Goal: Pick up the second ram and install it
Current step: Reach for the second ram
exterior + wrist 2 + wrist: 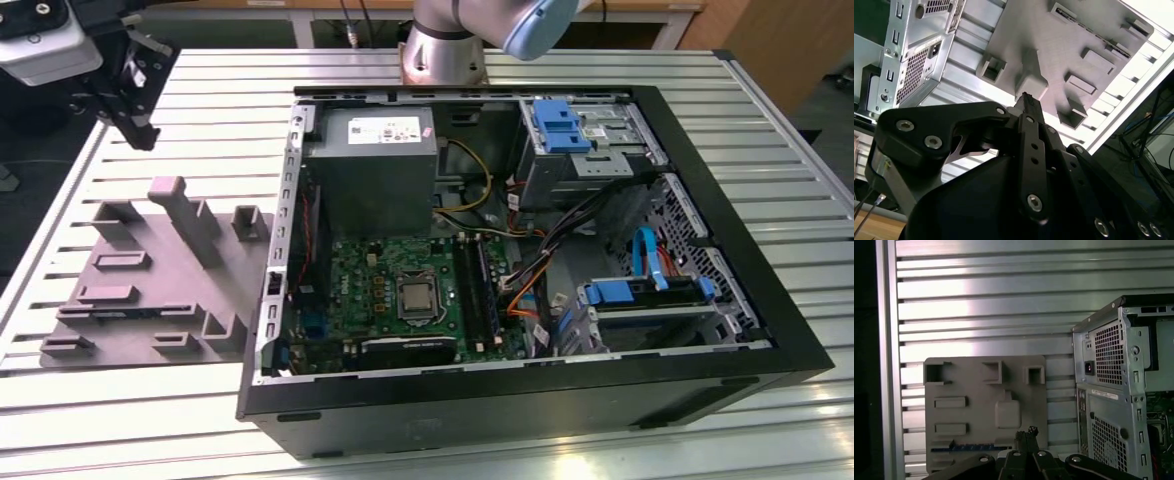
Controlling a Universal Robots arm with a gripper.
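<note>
Plainly the claw, closed and empty, hovers apart from the second ram lying in the grey fixture.

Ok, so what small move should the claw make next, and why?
Probably move across over the second ram, which seems to sit edge-up in the grey fixture. The claw hangs above that fixture, shut and apparently empty, off to one side of the stick.
</note>
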